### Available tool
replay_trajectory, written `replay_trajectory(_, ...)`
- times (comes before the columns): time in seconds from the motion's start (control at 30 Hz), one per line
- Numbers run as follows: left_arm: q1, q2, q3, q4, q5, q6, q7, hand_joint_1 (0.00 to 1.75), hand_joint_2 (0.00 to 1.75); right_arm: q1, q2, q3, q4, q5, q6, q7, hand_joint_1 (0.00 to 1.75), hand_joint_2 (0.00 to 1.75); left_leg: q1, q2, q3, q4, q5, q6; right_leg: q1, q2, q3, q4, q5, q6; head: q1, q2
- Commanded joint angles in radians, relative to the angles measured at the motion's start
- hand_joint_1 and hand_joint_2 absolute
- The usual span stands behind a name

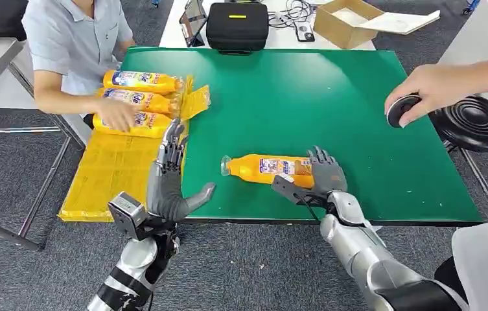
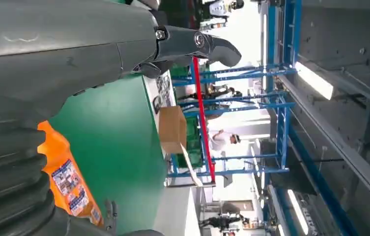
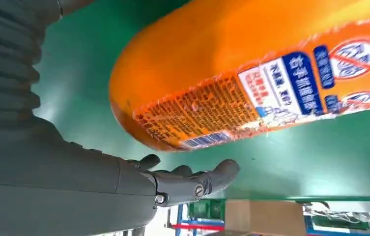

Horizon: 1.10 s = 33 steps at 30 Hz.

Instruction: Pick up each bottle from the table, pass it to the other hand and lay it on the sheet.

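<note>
The orange bottle (image 1: 267, 168) looks full, stiff and smooth, so it may roll. The right hand (image 1: 322, 176) has its fingers spread around the bottom end, not yet closed; a grasp at the middle seems safer. The left hand (image 1: 173, 188) waits with fingers apart, holding nothing.

Right hand (image 1: 324, 173) is covering the base end of the orange bottle (image 1: 264, 168) in the head view; contact between fingers and bottle is not showing clearly. In the right wrist view the bottle (image 3: 251, 78) is running off the picture's edges, cap out of frame, label's larger print clearly visible. Left wrist view: the left hand (image 2: 50, 59) is blocking much of the green surface (image 2: 114, 147), and the bottle (image 2: 67, 182) is peeking out partly behind the ribbed cover. Beyond the left hand (image 1: 171, 184), a person's hand (image 1: 116, 113) is hiding part of the bottles on the sheet (image 1: 140, 100); the yellow sheet (image 1: 108, 172) is lying partly under them. The person's head is being cut off by the frame edge.
</note>
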Motion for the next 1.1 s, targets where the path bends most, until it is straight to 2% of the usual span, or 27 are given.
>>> replay_trajectory(0.03,-0.084,-0.005,-0.022,0.117,0.035,-0.021,0.004,0.00,1.75,-0.042,-0.015,0.003,0.111,-0.023,0.105,-0.028,1.75,1.75,0.000,-0.003,0.003,0.000,-0.001,-0.001,0.000,-0.003,0.004,0.000,-0.002,-0.001,0.000,0.000)
replay_trajectory(0.1,-0.085,-0.005,-0.022,0.117,0.035,-0.021,0.004,0.00,1.75,-0.041,-0.015,0.003,0.111,-0.024,0.104,-0.031,1.75,1.75,0.001,-0.002,0.008,0.001,-0.003,-0.001,0.001,-0.003,0.009,0.000,-0.004,-0.003,0.000,0.000)
replay_trajectory(0.27,-0.090,-0.007,-0.017,0.124,0.039,-0.021,0.005,0.00,1.75,-0.033,-0.016,-0.010,0.109,-0.033,0.104,-0.047,1.75,1.75,0.000,-0.001,0.003,-0.001,0.000,0.000,0.000,-0.002,0.003,-0.001,-0.001,-0.001,0.000,0.000)
replay_trajectory(0.93,-0.092,-0.008,-0.007,0.129,0.044,-0.022,0.005,0.00,1.75,-0.017,-0.022,-0.029,0.111,-0.047,0.104,-0.068,1.75,1.75,0.001,-0.002,0.006,-0.001,-0.001,-0.001,0.001,-0.002,0.006,-0.001,-0.002,-0.002,0.000,0.000)
replay_trajectory(1.07,-0.085,-0.013,0.011,0.117,0.051,-0.007,-0.001,0.00,1.75,-0.001,0.000,-0.148,0.096,-0.160,0.096,-0.164,1.75,1.75,0.001,-0.002,0.006,-0.001,-0.001,-0.001,0.001,-0.002,0.006,-0.001,-0.002,-0.002,0.000,0.000)
replay_trajectory(1.1,-0.070,-0.022,0.031,0.099,0.048,0.039,-0.017,0.00,1.75,0.013,0.020,-0.228,0.078,-0.244,0.092,-0.238,1.75,1.75,0.001,-0.002,0.007,-0.001,-0.002,-0.001,0.001,-0.002,0.008,-0.001,-0.003,-0.002,0.000,0.000)
